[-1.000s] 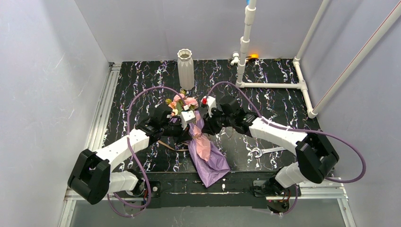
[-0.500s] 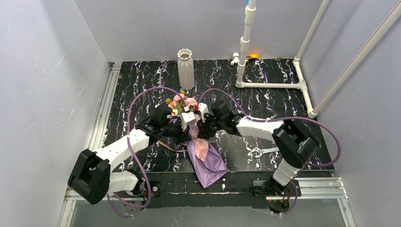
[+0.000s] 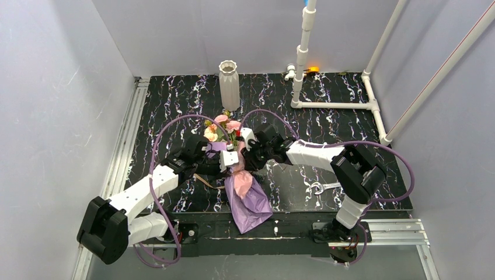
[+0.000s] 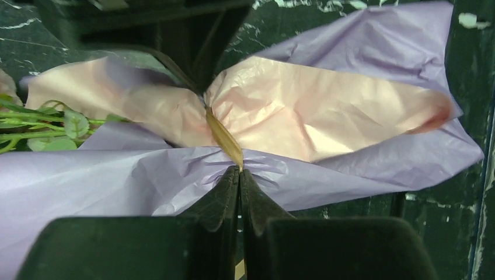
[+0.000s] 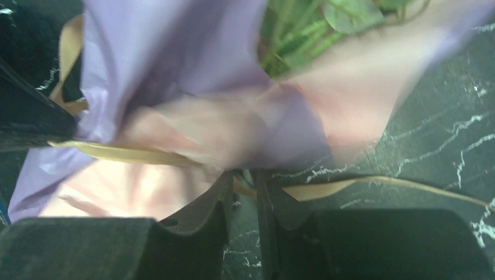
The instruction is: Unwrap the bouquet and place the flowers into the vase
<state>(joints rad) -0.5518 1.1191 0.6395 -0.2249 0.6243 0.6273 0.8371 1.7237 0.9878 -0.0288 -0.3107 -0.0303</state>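
Observation:
The bouquet [image 3: 244, 185] lies mid-table in crinkly purple and pink paper, with the flowers [image 3: 224, 125] sticking out of its far end toward the vase [image 3: 229, 84], a tall ribbed white one standing at the back. My left gripper [image 3: 232, 164] presses against the bundle's waist from the left. In the left wrist view it [image 4: 239, 172] is shut on the tan-gold ribbon [image 4: 223, 135] where it cinches the paper [image 4: 327, 111]. My right gripper [image 5: 244, 182] is at the waist from the right, jaws narrowly apart, with a ribbon tail [image 5: 373, 184] crossing the gap. Green stems [image 5: 292, 29] show above.
White plastic pipes [image 3: 335, 105] form a frame at the back right, beside a small orange light [image 3: 312, 70]. A metal wrench-like piece [image 3: 320, 188] lies near the right front. A loose ribbon end [image 3: 205, 178] trails on the black marbled mat left of the bouquet. Grey walls enclose three sides.
My right arm has swung left and closed in on the bouquet's waist, its jaws narrowing. The bouquet and my left arm have shifted slightly left and nearer.

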